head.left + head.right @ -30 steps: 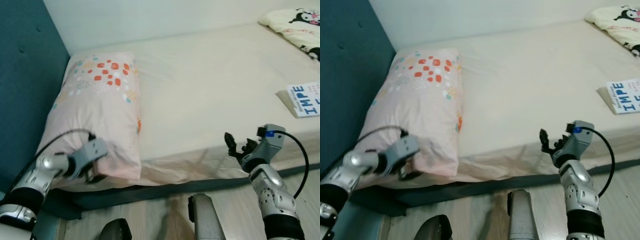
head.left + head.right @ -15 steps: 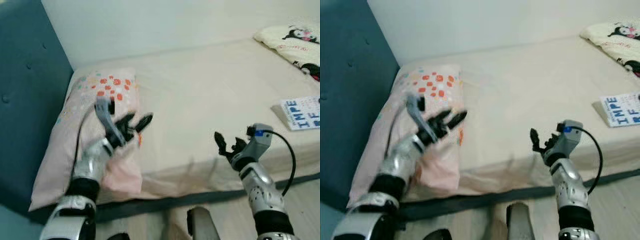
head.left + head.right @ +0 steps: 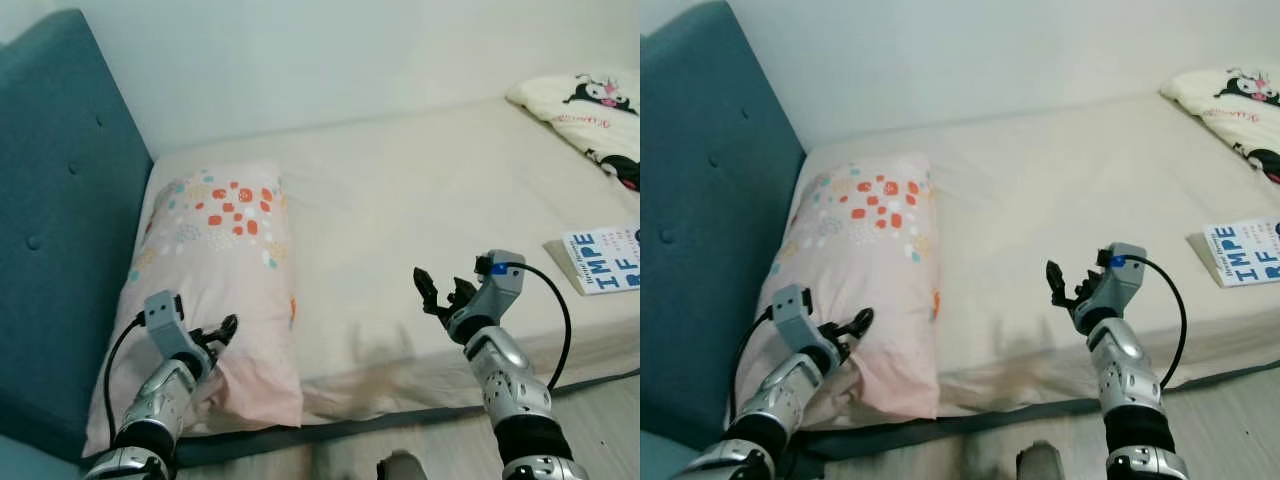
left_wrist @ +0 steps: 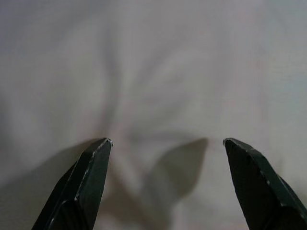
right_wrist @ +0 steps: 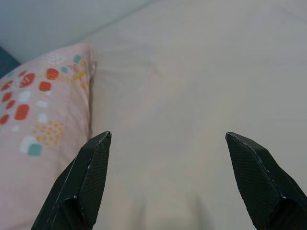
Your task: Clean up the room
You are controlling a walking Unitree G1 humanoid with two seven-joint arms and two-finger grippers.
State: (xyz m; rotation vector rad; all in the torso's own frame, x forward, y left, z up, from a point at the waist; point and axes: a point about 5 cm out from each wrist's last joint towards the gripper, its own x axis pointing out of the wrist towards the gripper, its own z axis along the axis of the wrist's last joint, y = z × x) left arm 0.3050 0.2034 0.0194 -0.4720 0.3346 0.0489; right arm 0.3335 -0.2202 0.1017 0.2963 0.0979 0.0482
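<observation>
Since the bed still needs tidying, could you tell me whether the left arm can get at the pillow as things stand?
Probably yes: the left gripper hovers at the pillow with open jaws, and nothing lies between them.

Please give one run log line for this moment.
left gripper: open, over pillow | right gripper: open, above bed | book: on bed

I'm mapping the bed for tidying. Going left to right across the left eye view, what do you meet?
Headboard → left tool over the pillow → bare sheet → right tool → book at the right edge.
</observation>
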